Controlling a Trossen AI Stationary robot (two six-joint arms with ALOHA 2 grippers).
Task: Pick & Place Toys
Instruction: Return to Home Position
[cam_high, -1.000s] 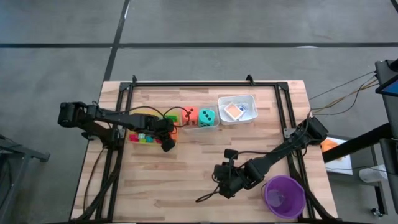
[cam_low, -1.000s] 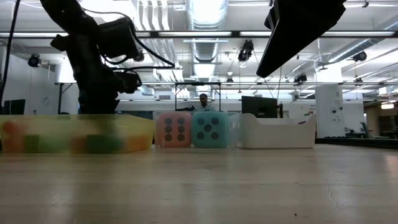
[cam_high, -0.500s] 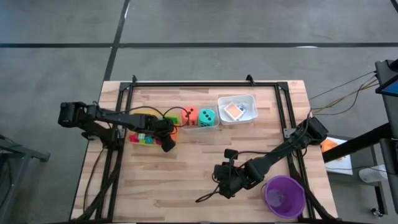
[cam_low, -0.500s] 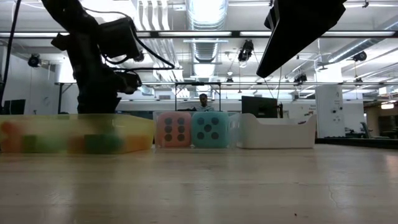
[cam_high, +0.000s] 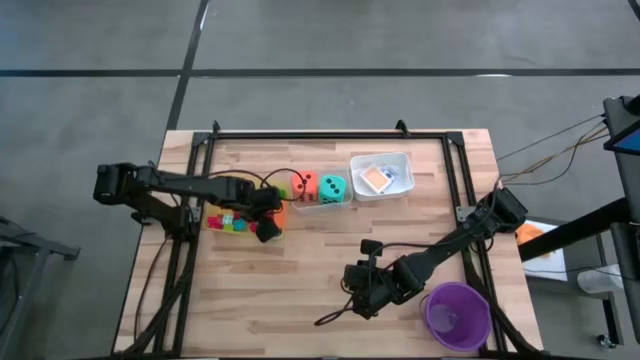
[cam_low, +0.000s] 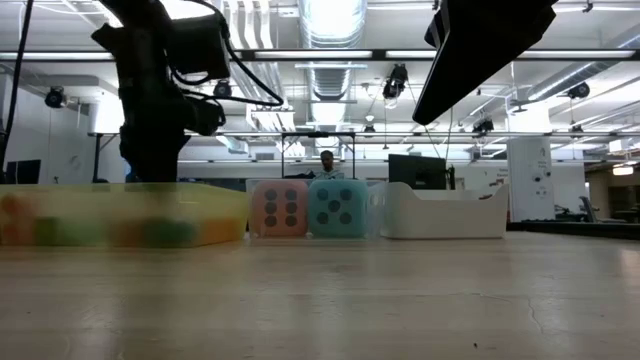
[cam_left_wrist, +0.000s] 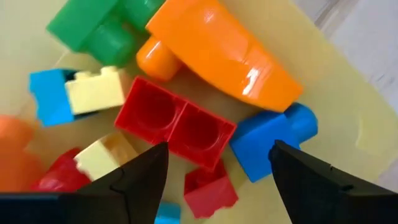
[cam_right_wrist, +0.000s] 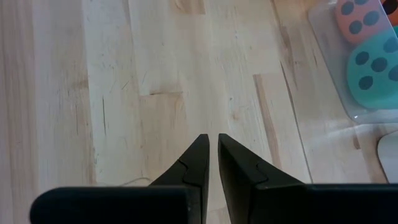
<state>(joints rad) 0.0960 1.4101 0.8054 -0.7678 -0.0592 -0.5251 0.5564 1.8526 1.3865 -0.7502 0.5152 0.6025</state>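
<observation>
Yellow tray (cam_low: 120, 195): blocks (cam_left_wrist: 175, 123); white tray (cam_low: 440, 220): cards (cam_high: 376, 178), probably

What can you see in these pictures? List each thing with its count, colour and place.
Blocks: many; red, blue, green, orange, yellow; in the yellow tray.
Orange die: one; in the clear tray.
Teal die: one; beside it, same tray.
Cards: a few; in the white tray.
Purple cup: one; on the table.
Left pincer: open, above the blocks.
Right pincer: shut, near the cup.
</observation>
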